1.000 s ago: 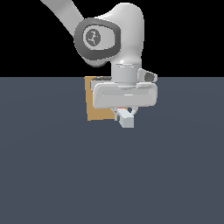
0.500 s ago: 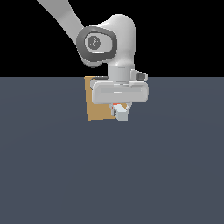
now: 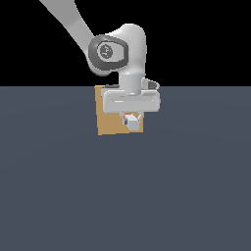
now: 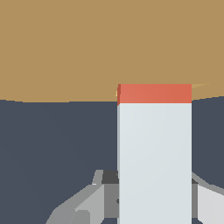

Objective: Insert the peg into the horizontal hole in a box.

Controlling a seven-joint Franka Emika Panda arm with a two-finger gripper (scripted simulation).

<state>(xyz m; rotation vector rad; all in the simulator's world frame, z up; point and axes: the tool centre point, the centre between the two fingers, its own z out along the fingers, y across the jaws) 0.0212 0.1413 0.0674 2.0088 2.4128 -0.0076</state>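
The tan box [image 3: 110, 117] stands behind my gripper [image 3: 131, 119] in the exterior view and fills the far part of the wrist view [image 4: 87, 48]. My gripper [image 4: 154, 205] is shut on the peg [image 4: 154, 157], a white bar with an orange-red tip [image 4: 154, 93]. The tip points at the box face and meets it. The peg [image 3: 131, 122] shows small and foreshortened under the hand. The hole [image 4: 199, 86] is almost fully hidden by the tip; only lighter tan slivers show at the tip's corners. Two grey fingers show beside the peg.
A dark grey-blue floor [image 3: 125, 196] spreads around the box. The white arm [image 3: 68, 19] rises toward the exterior view's left above the hand. Nothing else stands in view.
The hand has shifted toward the exterior view's left and closer to the box face. The peg now looks shorter, and its orange-red end shows against the box.
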